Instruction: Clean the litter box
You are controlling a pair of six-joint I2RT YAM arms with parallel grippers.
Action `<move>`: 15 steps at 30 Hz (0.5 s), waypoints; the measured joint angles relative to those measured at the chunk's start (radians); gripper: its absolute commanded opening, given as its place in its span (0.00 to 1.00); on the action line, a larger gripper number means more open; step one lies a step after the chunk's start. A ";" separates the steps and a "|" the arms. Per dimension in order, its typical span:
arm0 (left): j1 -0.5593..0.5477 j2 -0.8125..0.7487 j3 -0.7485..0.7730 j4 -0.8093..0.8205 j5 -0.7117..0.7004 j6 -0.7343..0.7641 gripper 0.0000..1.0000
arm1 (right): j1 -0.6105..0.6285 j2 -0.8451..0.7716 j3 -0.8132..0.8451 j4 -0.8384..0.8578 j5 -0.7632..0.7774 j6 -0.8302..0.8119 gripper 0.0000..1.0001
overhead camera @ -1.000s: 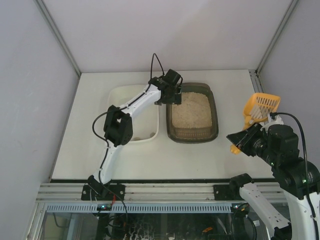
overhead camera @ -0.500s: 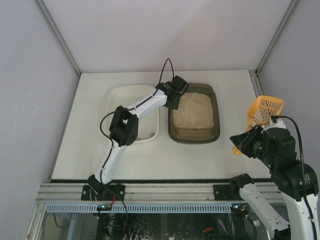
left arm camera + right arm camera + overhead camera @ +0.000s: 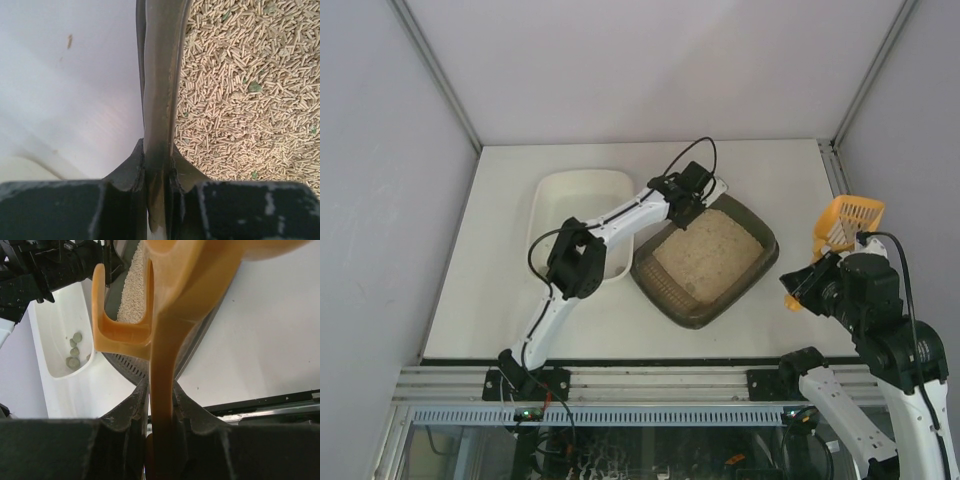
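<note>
Two things are clamped: litter box (image 3: 695, 318) rim by left gripper (image 3: 157, 155), beside white tub (image 3: 582, 190); orange scoop (image 3: 845, 222) by right gripper (image 3: 161, 390).

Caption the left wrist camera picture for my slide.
Left gripper shut on the rim of the litter box, beige pellet litter with green specks beside it.

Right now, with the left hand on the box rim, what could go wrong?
Left hand pinches only the thin rim of the litter box; the plastic may flex or slip free and spill litter. The box sits skewed with a corner close to the white tub; dragging it could shove the tub. Right hand holds the orange scoop by its handle end, so it may swing when moved.
</note>
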 measured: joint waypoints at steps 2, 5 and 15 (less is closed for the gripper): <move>-0.013 0.000 0.000 0.003 0.036 0.065 0.00 | 0.000 0.004 -0.003 0.000 -0.001 -0.002 0.00; -0.035 0.000 0.000 0.014 0.090 0.164 0.00 | 0.000 0.001 -0.003 0.000 0.001 -0.003 0.00; -0.163 0.000 0.000 0.020 0.269 0.576 0.00 | 0.000 -0.129 -0.006 -0.056 0.096 0.034 0.00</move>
